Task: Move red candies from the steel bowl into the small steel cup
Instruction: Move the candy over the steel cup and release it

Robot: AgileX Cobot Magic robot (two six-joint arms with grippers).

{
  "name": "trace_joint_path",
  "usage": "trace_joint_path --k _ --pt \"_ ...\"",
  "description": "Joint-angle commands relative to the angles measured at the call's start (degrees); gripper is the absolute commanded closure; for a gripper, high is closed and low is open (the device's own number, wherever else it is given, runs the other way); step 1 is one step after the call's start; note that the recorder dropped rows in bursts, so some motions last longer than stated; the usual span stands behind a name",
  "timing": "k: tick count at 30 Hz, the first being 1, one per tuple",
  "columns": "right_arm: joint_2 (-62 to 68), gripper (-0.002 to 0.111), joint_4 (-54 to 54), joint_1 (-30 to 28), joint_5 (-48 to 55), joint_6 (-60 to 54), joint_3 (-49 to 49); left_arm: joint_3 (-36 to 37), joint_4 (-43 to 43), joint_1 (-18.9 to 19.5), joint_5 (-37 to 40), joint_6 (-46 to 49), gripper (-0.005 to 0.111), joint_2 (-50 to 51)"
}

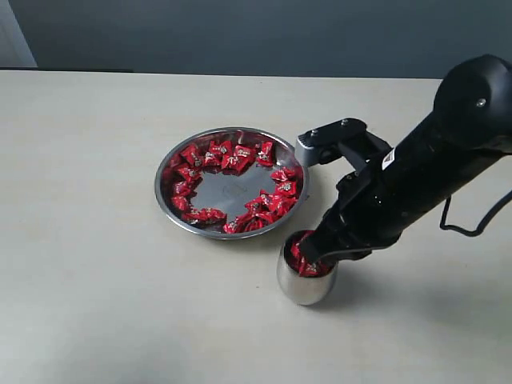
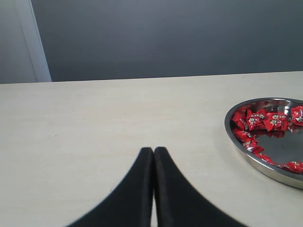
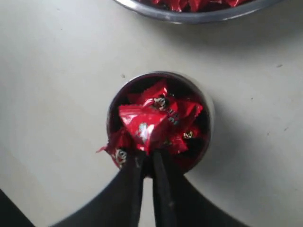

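The steel bowl [image 1: 159, 192] sits mid-table with many red candies [image 1: 232, 156] ringed round its bare centre. Just in front of it on the right stands the small steel cup [image 1: 304, 286], heaped with red candies. My right gripper [image 1: 309, 251] hangs right over the cup's mouth. In the right wrist view that gripper [image 3: 151, 158] is letting go of a red candy [image 3: 144, 125] above the cup [image 3: 209, 113], and the bowl's rim [image 3: 189, 18] shows beyond. My left gripper [image 2: 154, 151] is shut on nothing, high over bare table, with the bowl [image 2: 232, 135] off to one side.
A grey wall runs behind the table's far edge. A black cable [image 1: 468, 228] trails from the right arm. One wrapper [image 3: 113, 151] hangs over the cup's rim. The left arm does not show in the exterior view.
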Motion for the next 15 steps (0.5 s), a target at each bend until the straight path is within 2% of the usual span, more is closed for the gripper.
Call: trace_joint_path --k 1,3,15 --pt "1.7 0.086 0.1 0.0 0.4 -1.2 0.1 0.1 -0.1 -0.3 -0.2 -0.1 0.106 -0.3" --pt "1.9 0.083 0.1 0.0 0.3 -1.2 0.1 0.1 -0.1 -0.3 -0.2 -0.1 0.106 -0.3" --pt "-1.5 0.083 0.1 0.0 -0.9 -1.2 0.0 0.1 -0.1 -0.3 -0.2 -0.1 0.106 -0.3"
